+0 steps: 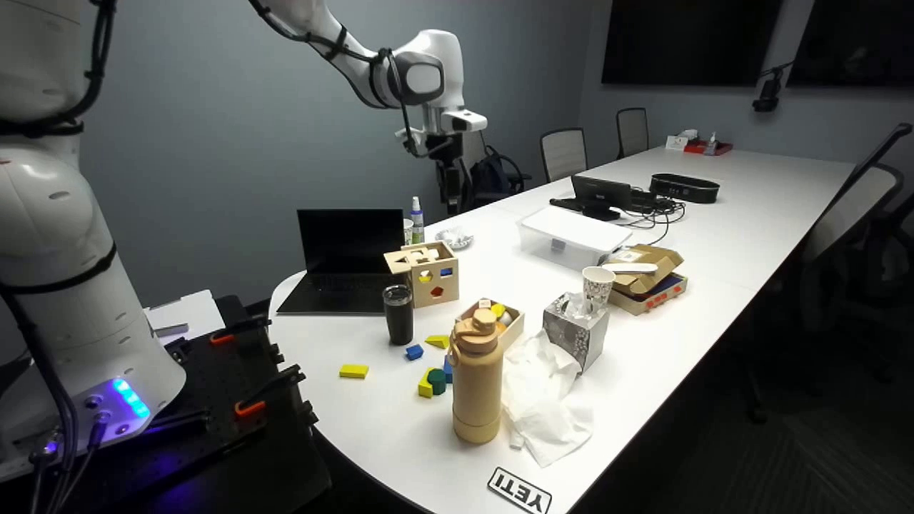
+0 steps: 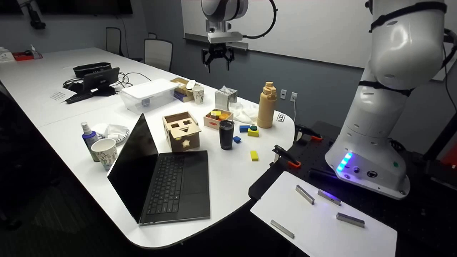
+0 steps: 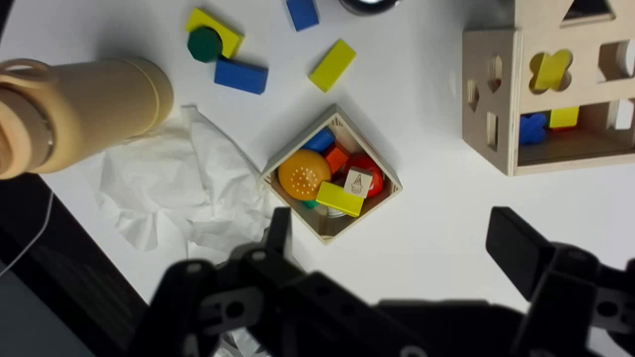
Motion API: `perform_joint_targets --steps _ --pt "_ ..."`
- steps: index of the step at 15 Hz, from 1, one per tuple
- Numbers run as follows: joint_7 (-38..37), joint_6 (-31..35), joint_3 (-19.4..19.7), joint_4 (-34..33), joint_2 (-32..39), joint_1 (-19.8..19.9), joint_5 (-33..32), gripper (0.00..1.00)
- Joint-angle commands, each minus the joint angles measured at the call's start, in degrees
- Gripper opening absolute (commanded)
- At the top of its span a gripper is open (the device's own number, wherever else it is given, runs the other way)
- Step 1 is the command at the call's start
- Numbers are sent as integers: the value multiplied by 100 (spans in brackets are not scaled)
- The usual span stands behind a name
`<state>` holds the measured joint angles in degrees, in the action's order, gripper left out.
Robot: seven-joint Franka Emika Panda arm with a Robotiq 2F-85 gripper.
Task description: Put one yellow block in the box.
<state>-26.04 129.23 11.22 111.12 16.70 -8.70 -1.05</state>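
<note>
The tool (image 2: 218,70) is held above the tabletop (image 1: 389,421), its fingers spread wide. Three yellow blocks (image 1: 353,371) are scattered toward the tabletop's rounded end edge; another is contained in the shallow toy box (image 2: 211,122). Farther in from that edge, the wooden cutout box (image 1: 425,296) is placed near the laptop (image 1: 350,250).

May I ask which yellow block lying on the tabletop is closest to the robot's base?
The yellow block by itself near the robot-side table edge; the other two lie farther in.

Bare table (image 3: 426,148) separates the box (image 3: 364,142) from the shape sorter (image 3: 584,82) (a tall bottle (image 3: 109,99) obstructs the other side).
</note>
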Motion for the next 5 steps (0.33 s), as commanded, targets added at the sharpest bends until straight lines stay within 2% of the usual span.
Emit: perform_joint_targets --steps 1,5 --pt "161 -843 -352 379 -906 196 -246 100" --pt "356 -1289 -622 389 -1235 408 -159 100"
